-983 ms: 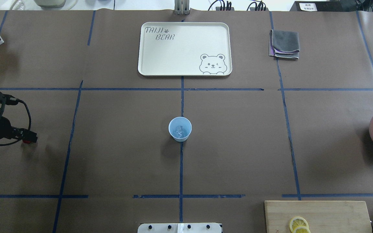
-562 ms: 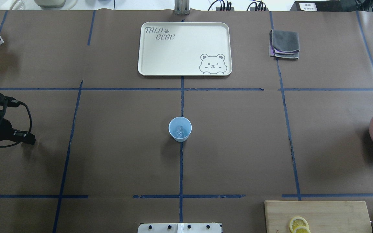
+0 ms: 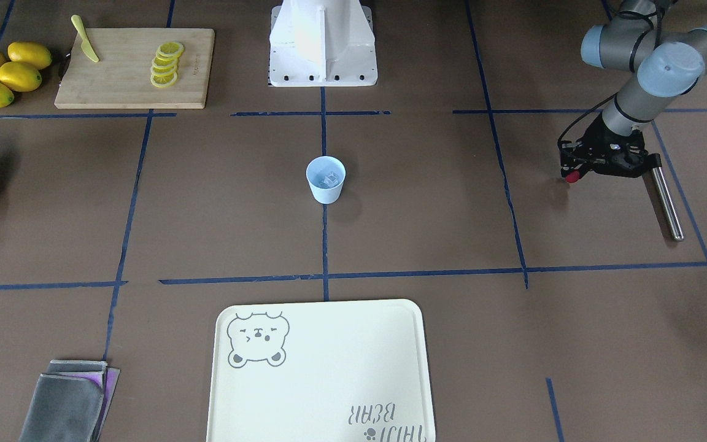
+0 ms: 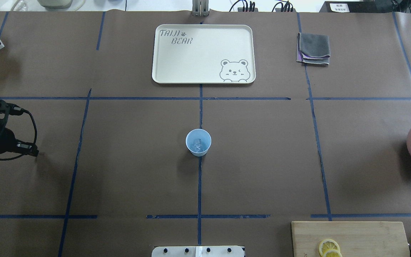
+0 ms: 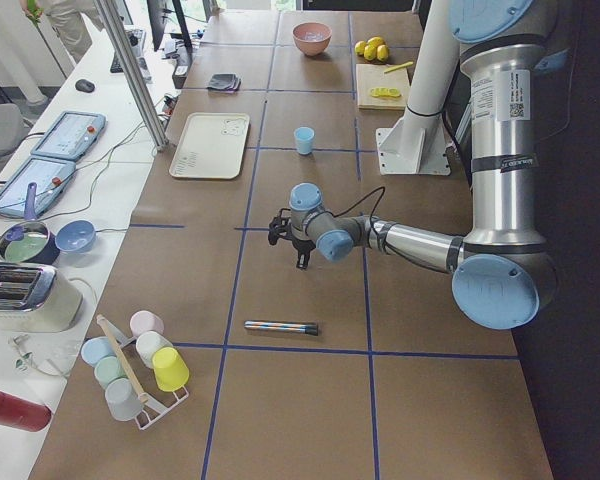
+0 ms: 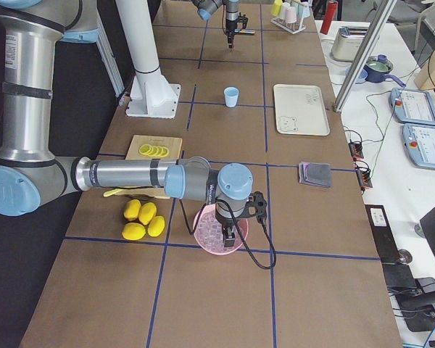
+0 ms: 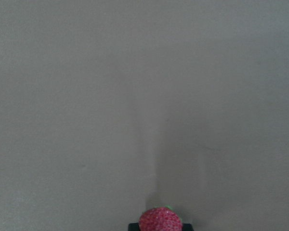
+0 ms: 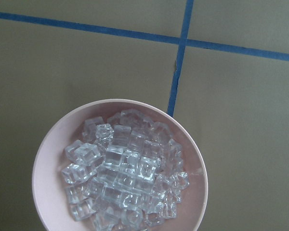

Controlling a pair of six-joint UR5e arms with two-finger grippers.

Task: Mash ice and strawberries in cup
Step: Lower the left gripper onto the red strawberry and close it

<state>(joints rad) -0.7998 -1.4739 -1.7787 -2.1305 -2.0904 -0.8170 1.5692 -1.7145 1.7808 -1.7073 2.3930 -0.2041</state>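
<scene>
The pale blue cup (image 4: 198,142) stands at the table's middle with a few ice cubes (image 4: 198,145) in it. My left gripper (image 3: 574,174) hangs low over the table far to the cup's left, shut on a small red strawberry (image 3: 570,178). That strawberry (image 7: 159,220) sits at the bottom edge of the left wrist view. More ice (image 8: 125,173) fills the pink bowl (image 8: 45,149) at the table's right edge. My right gripper (image 6: 229,235) hovers just over that bowl; I cannot tell whether it is open or shut.
A metal rod (image 3: 663,202) lies on the table beside the left gripper. A cream tray (image 4: 203,78) lies beyond the cup and a grey cloth (image 4: 313,48) at far right. A cutting board (image 3: 114,86) carries lemon slices and a knife, with whole lemons (image 3: 3,73) next to it.
My left wrist has barely moved. The red berry that showed at its tip in the overhead view is now hidden there. The cup has not moved.
</scene>
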